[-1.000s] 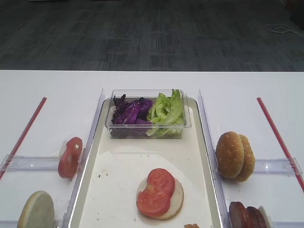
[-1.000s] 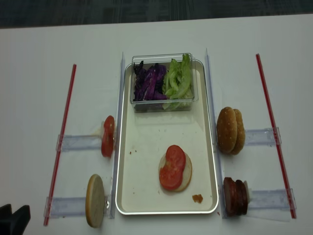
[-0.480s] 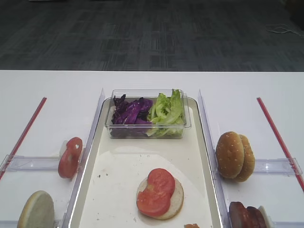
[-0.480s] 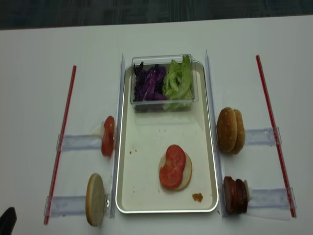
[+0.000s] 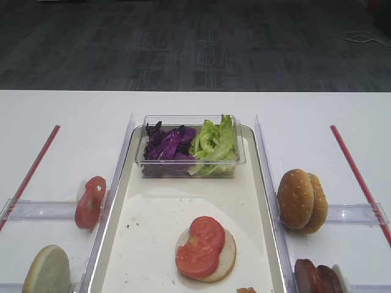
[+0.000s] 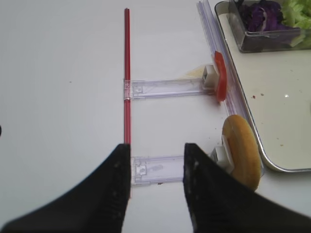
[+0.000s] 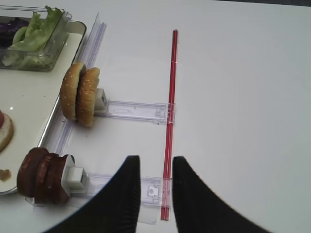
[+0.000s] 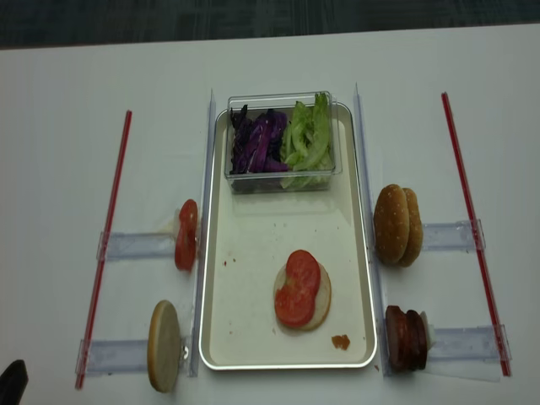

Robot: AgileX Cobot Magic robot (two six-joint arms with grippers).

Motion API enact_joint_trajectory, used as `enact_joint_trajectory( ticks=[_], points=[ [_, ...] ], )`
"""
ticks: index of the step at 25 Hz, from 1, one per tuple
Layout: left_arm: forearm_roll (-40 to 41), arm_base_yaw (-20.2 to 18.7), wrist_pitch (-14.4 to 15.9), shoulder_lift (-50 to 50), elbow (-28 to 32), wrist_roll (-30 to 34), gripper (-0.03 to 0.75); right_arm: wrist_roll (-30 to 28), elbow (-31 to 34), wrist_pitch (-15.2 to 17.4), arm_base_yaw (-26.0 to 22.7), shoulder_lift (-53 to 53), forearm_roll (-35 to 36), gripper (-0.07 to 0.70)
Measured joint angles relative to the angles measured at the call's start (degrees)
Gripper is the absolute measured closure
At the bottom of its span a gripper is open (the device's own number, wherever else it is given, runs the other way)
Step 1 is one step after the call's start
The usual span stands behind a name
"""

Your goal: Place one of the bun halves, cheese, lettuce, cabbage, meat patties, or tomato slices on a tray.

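On the cream tray [image 8: 245, 245] lies a pale bun half [image 8: 319, 297] with two tomato slices [image 8: 299, 287] on top. One tomato slice [image 8: 186, 234] and a bun half [image 8: 164, 346] stand on edge in holders left of the tray. Sesame bun halves [image 8: 397, 224] and meat patties [image 8: 406, 338] stand in holders on the right. Cabbage [image 8: 260, 142] and lettuce [image 8: 307, 139] fill a clear box. No cheese shows. My left gripper [image 6: 156, 148] hangs open and empty over the near-left holder; only its tip [image 8: 12, 380] shows from above. My right gripper [image 7: 154, 160] is open and empty over the near-right holder.
The clear plastic box [image 8: 280, 180] sits at the tray's far end. Red strips [image 8: 105, 245] [image 8: 471, 228] run along both outer sides of the white table. Clear rails [image 8: 206, 169] flank the tray. A small orange crumb [image 8: 341, 341] lies near the tray's front right corner.
My left gripper has drawn back toward the bottom-left corner of the overhead view, so less of it shows. The food has not moved.
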Motion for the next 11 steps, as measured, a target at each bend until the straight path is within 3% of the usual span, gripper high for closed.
enact_joint_trajectory(
  ticks=[11],
  points=[
    [0.1, 0.0, 0.0, 0.0, 0.0, 0.0, 0.470, 0.0, 0.0, 0.0, 0.0, 0.0, 0.0, 0.430]
  ],
)
